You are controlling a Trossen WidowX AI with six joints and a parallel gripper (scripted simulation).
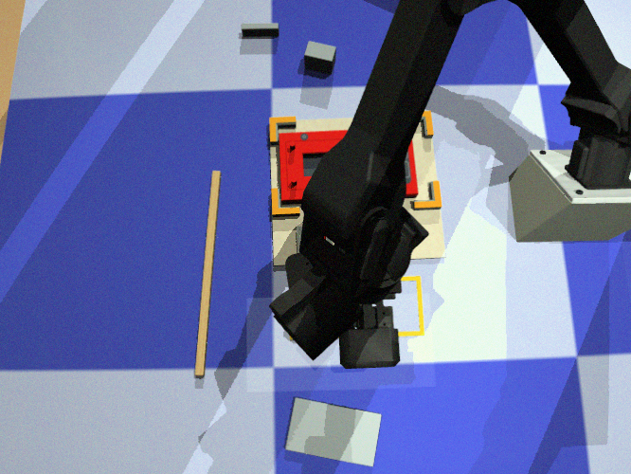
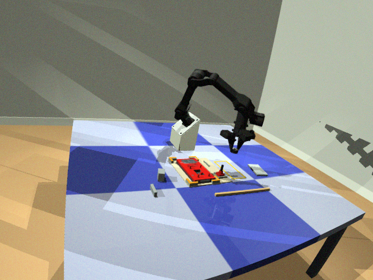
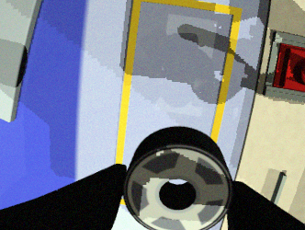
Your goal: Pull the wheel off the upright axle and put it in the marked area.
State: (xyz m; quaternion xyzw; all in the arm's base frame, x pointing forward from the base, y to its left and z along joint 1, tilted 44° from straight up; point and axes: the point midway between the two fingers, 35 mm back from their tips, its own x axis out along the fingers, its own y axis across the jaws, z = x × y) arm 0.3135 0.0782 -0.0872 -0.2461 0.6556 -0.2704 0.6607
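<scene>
My gripper (image 2: 234, 150) (image 3: 177, 184) is shut on the wheel (image 3: 152, 173), a dark tyre with a grey spoked hub and a centre hole. It holds the wheel well above the table, over the near end of the yellow marked rectangle (image 3: 125, 97) (image 1: 420, 305) (image 2: 237, 168). The wheel is clear of the upright axle (image 2: 222, 167) (image 3: 292, 66), which stands bare on its red base at the edge of the beige board (image 1: 433, 239) (image 3: 268, 145), beside the rectangle. In the top view the arm hides the wheel and most of the rectangle.
A red panel (image 1: 305, 145) (image 2: 192, 168) in orange corner brackets lies on the beige board. A wooden stick (image 1: 207, 275) (image 2: 241, 191), a flat grey plate (image 1: 333, 430) (image 2: 257, 169) (image 3: 12, 66) and two grey blocks (image 1: 319, 55) (image 1: 260, 30) lie around. The arm's base (image 1: 555, 204) (image 2: 184, 134) stands behind the board.
</scene>
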